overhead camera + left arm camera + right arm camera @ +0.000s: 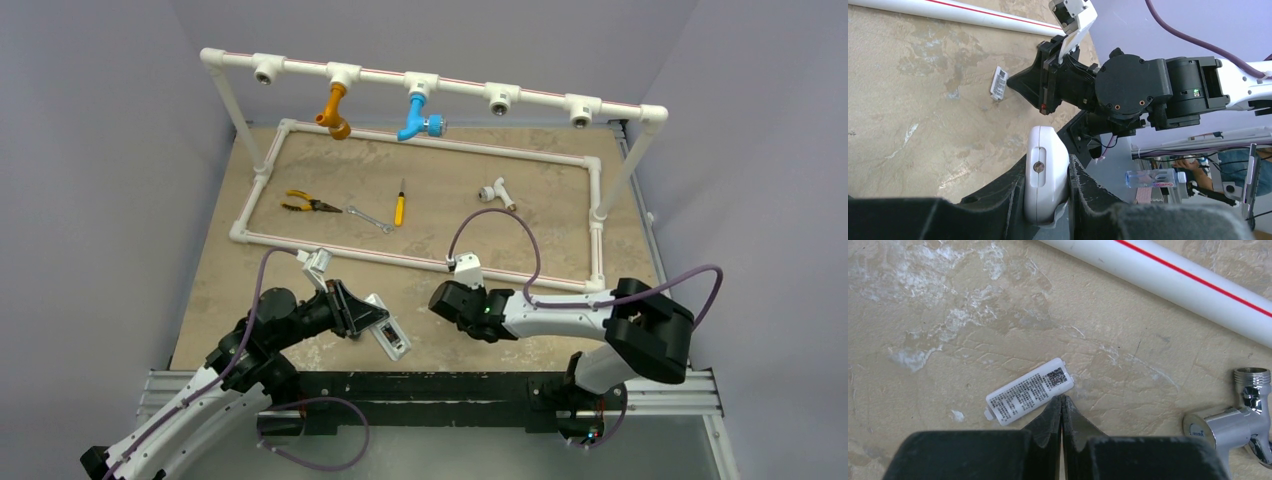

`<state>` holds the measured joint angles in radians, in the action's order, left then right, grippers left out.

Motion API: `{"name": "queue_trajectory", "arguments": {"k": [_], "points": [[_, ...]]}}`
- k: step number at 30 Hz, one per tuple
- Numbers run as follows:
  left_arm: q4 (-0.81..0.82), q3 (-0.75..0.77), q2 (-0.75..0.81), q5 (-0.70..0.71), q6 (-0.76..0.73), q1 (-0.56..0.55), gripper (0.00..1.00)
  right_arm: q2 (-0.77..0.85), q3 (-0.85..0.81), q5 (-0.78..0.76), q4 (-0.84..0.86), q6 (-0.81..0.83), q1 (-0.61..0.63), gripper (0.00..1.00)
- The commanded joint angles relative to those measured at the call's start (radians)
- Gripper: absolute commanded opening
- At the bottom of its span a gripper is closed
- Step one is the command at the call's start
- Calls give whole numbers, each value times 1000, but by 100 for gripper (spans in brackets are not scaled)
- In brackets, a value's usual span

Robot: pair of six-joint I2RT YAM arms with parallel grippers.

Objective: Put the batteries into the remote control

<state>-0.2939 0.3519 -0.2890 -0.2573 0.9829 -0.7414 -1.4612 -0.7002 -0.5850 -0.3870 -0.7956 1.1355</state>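
your left gripper (1047, 167) is clamped on the remote control (1044, 197), near the small white cover (1029, 391); your right gripper (1062, 401) is closed, fingers pressed together, tips at that cover's edge.

White remote control (1045, 175); white cover (1028, 391), black print; white pipe (1168, 275), red stripe; mottled beige table (948, 315).
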Motion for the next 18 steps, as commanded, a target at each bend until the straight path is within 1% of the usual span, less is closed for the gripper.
{"name": "queue_trajectory", "arguments": {"k": [1, 5, 8, 12, 18], "points": [[44, 54, 0, -15, -19, 5, 0, -69, 1, 34, 10, 39, -10, 0], [34, 53, 8, -11, -20, 5, 0, -93, -26, 21, 37, 85, -10, 0], [27, 53, 15, -7, -21, 5, 0, -105, -36, 41, 81, 138, -10, 0], [13, 54, 23, -6, -24, 5, 0, -126, -46, 111, 147, 228, -10, 0], [-6, 54, 38, 3, -26, 5, 0, -120, -28, 231, 239, 304, -10, 0]]}}
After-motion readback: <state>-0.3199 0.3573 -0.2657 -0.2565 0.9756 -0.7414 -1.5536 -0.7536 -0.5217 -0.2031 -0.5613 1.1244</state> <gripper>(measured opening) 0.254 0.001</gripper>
